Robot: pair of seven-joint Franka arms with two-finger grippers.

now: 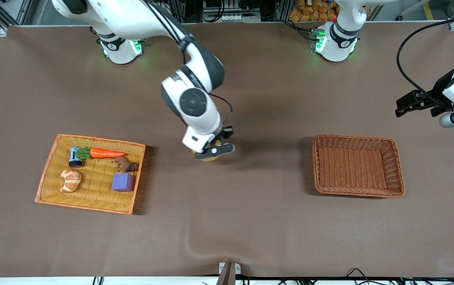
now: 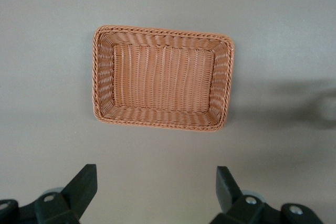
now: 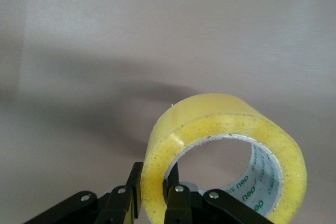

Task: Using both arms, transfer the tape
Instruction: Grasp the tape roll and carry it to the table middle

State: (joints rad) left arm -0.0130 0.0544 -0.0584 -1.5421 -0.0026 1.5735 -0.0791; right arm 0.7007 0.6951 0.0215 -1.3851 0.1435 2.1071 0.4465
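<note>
The tape (image 3: 226,135), a translucent yellow roll with a grey-white core, is pinched by its wall in my right gripper (image 3: 155,179), one finger outside and one inside the ring. In the front view the right gripper (image 1: 213,151) holds the tape (image 1: 210,158) over the bare table between the two baskets. My left gripper (image 2: 156,184) is open and empty, high over the table's left-arm end, looking down on the brown wicker basket (image 2: 163,77). In the front view the left gripper (image 1: 411,103) hangs beside that basket (image 1: 357,166).
An orange-rimmed yellow wicker tray (image 1: 92,206) at the right arm's end holds a carrot toy (image 1: 106,153), a croissant toy (image 1: 70,180), a purple cube (image 1: 122,182), a small can (image 1: 75,156) and a brown toy (image 1: 126,164). A fold wrinkles the cloth near the front edge (image 1: 195,245).
</note>
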